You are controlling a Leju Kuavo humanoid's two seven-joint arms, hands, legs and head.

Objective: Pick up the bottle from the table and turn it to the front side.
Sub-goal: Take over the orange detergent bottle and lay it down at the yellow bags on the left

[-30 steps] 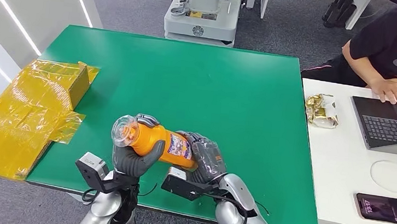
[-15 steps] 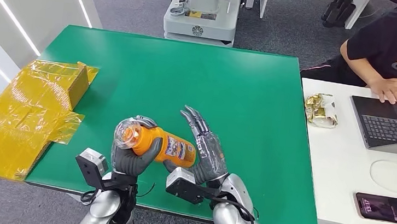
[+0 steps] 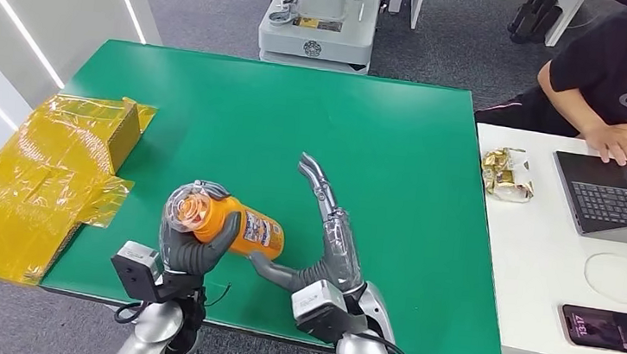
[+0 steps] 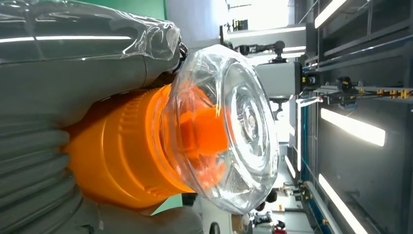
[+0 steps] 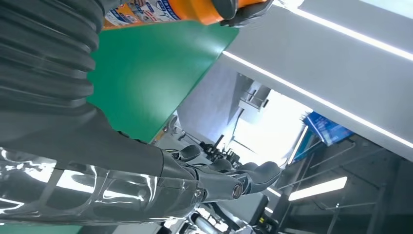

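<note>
We see the green table (image 3: 366,139) filling the middle of the head frame, with bare green across its upper and right parts. At the left edge a yellow box (image 3: 50,178) wrapped in film overlaps the table's left side. At the right a white desk (image 3: 543,277) carries a laptop (image 3: 616,197), a phone (image 3: 609,330), a white cable (image 3: 626,278) and a foil packet (image 3: 508,174); a person (image 3: 623,77) sits in the upper right with a hand on the laptop. A grey machine base (image 3: 318,21) stands beyond the table's far edge at top centre.

In the lower left of the frame the left hand (image 3: 190,248) grips the bottle (image 3: 240,229), which lies tilted above the table's near edge, its clear cap toward the upper left. The right hand (image 3: 326,239) is spread wide and holds nothing: its fingers point up the frame and its thumb reaches toward the bottle's base; we cannot tell whether it touches.

The left wrist view adds the cap (image 4: 229,126) close up: clear, ridged, over an orange neck, with grey fingers (image 4: 73,73) wrapped around the bottle's orange body. The right wrist view shows the right hand's dark fingers (image 5: 234,180) extended and free, and the bottle's label at its upper edge over green table.
</note>
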